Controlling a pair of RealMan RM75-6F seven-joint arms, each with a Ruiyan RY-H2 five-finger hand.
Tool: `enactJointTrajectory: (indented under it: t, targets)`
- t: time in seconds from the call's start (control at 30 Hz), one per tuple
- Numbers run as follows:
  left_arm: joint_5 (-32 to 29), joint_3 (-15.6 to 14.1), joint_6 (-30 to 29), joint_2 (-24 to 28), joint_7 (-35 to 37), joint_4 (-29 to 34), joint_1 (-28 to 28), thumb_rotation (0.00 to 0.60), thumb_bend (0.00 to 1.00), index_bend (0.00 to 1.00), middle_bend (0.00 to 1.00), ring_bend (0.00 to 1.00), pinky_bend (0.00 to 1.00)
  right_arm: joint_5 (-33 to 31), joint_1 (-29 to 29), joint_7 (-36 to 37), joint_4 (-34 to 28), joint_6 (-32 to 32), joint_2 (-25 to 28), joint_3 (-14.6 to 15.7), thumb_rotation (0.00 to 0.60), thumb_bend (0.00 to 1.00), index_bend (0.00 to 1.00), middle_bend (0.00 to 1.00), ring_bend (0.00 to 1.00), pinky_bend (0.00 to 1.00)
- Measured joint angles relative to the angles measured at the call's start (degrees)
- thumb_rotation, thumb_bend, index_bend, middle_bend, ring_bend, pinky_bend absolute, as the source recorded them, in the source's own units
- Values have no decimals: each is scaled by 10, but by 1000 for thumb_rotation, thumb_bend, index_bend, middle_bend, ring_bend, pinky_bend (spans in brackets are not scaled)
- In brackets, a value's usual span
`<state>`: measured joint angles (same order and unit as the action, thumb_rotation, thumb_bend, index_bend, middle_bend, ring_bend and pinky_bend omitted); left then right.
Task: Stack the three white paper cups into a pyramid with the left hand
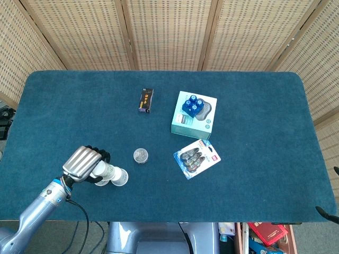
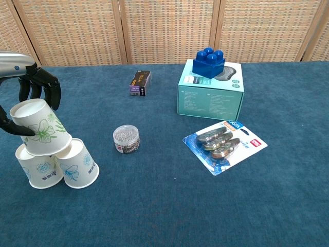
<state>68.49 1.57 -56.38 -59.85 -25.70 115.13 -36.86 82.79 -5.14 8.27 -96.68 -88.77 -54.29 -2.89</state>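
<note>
Two white paper cups with blue flower prints stand upside down side by side at the table's front left, one (image 2: 37, 169) touching the other (image 2: 78, 164). A third cup (image 2: 41, 128) with a green flower print sits tilted on top of the pair, mouth down, and my left hand (image 2: 35, 86) grips it from behind and from the left. From the head view my left hand (image 1: 82, 163) covers only part of the stack; the held cup and the rightmost cup (image 1: 121, 177) both show. My right hand's fingertips appear at the right edge of the head view.
A small round tub of clips (image 2: 126, 139) stands just right of the cups. Further right lie a blister pack (image 2: 224, 144) and a teal box (image 2: 211, 98) with a blue brick on it. A small dark box (image 2: 140, 83) lies further back.
</note>
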Motion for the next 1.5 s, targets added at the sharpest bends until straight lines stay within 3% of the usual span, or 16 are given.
enactJointTrajectory:
  t: [0.2,0.3,0.4,0.5,0.6,0.83,1.07,1.23,1.37,1.5]
  targets:
    - [3,-3,-1,-8,-3,-7,1,600,212,437,448,436,449,1,-2,3,0,-3,1,0,600,0,0,0,0,0]
    - [4,-4,0,-9,-1,-7,2,600,212,403,286,277,386,2,-2,4,0,-4,2,1,600,0,0,0,0,0]
    - [11,-6,5,-7,5,-9,1,600,210,265,96,83,247,2,-2,5,0,-4,2,1,600,0,0,0,0,0]
    - [16,-10,17,0,15,-7,0,600,208,139,12,21,203,3,-3,6,-1,-4,3,1,600,0,0,0,0,0]
    - [21,-11,25,10,31,-4,-1,600,207,11,0,0,165,5,-3,6,-2,-6,4,2,600,0,0,0,0,0]
    - [71,-11,-23,32,80,5,27,600,207,0,0,0,5,19,-6,7,-5,-14,6,6,600,0,0,0,0,0]
    - [118,-22,-144,59,151,-8,110,600,208,0,0,0,0,37,-13,9,-6,-32,7,11,600,0,0,0,0,0]
    - [123,-38,-244,57,228,-54,200,600,207,0,0,0,0,41,-16,-9,-4,-45,1,10,600,0,0,0,0,0]
    - [131,-60,-284,53,276,-107,258,600,207,0,0,0,0,52,-20,-19,-2,-56,-6,12,600,0,0,0,0,0]
    - [150,-72,-298,51,288,-124,279,600,207,0,0,0,0,59,-24,-26,-1,-66,-9,14,600,0,0,0,0,0]
